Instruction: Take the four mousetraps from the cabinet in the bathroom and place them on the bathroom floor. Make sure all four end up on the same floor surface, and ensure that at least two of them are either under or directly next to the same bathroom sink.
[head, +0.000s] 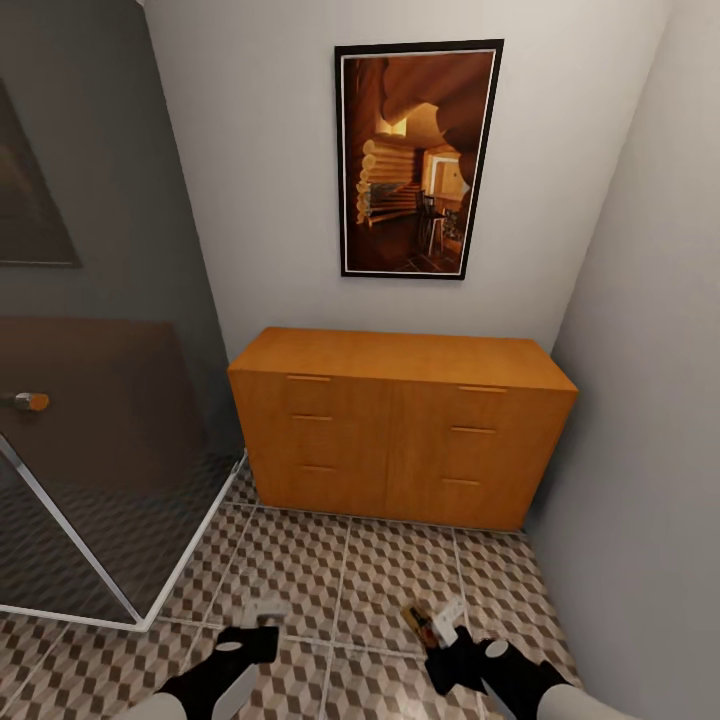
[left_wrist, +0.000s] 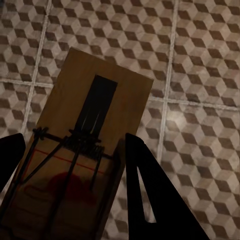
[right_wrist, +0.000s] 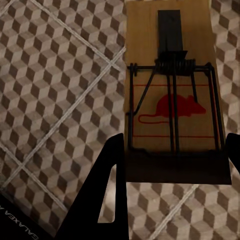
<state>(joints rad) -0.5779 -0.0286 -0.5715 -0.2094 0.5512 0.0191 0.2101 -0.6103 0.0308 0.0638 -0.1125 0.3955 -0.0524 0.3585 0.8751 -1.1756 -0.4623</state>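
Clamped in the left claw (left_wrist: 75, 145), jaws closed on both long edges: left trap (left_wrist: 95, 100), wire and red mark at the claw end, bare board reaching out past the fingertips. Same on the other side: right claw (right_wrist: 175, 145) pinched on right trap (right_wrist: 170, 65), gripped at the end nearest the palm, spring and red mouse print facing up toward the wrist camera.

Held by the edges, probably, to keep the fingers (right_wrist: 112, 185) off the wire bar and to let each board go down flat.

Below both claws, well apart from the boards: floor (head: 340, 570), cube-patterned tile with pale grout. Both traps carried in the air, neither one touching tile yet.

Ahead of the claws, against the far wall: cabinet (head: 400, 430), all drawer fronts flush and shut. Above it, a framed picture (head: 418, 160). Off to the left claw's outer side, a glass screen (head: 100, 480) with a pale frame.

Judged stage: two traps in hand, none set down, two more to fetch. Sensible next: carry this pair to the sink and lower them beside or under it, jaws eased apart only once board meets tile, to avoid a drop or a flip.
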